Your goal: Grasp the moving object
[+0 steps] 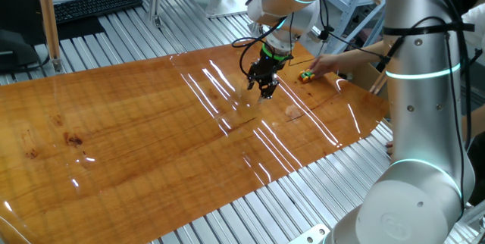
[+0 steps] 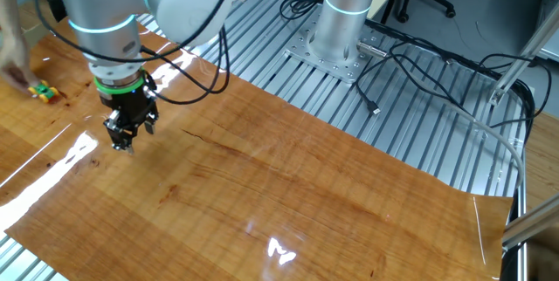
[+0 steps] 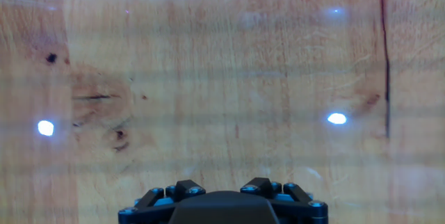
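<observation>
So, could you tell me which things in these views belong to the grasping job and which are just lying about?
Part of the job:
- toy figure, tiny, yellow and green, on the wooden table
- gripper, pointing down, nothing between its fingers
- person's hand at the toy

Just lying about:
- keyboard
- loose cables by the arm's base

A glossy wooden tabletop [image 1: 151,138] spreads under the pincer, streaked with bright glare, resting on a ribbed metal bench [image 2: 410,115]. A black keyboard [image 1: 95,4] lies far off beyond it, and loose black cables [image 2: 410,63] trail across the bench.
</observation>
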### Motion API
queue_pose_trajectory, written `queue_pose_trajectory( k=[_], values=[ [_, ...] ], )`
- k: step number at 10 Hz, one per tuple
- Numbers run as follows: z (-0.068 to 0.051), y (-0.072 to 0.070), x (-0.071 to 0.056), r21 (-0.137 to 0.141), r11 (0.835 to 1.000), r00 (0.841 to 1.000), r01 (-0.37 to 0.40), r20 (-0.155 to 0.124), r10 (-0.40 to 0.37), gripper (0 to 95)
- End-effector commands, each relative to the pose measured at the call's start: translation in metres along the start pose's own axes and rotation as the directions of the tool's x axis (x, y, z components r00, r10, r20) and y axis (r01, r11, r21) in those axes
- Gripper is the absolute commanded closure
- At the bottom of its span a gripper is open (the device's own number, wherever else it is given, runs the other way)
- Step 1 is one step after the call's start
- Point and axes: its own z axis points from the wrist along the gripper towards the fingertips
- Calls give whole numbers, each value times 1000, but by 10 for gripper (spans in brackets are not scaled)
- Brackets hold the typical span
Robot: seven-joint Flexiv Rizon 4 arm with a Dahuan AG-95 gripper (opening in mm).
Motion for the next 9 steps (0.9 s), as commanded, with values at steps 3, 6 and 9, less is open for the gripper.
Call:
queue_pose_trajectory(
  k=[3,6,9],
  values=[
    [-2,-2,1,17,1000,1000,7,7,-7,380],
    [-2,-2,1,32,999,1000,9,5,-9,380],
    [-2,-2,1,29,1000,1000,8,-4,-8,380]
  ],
)
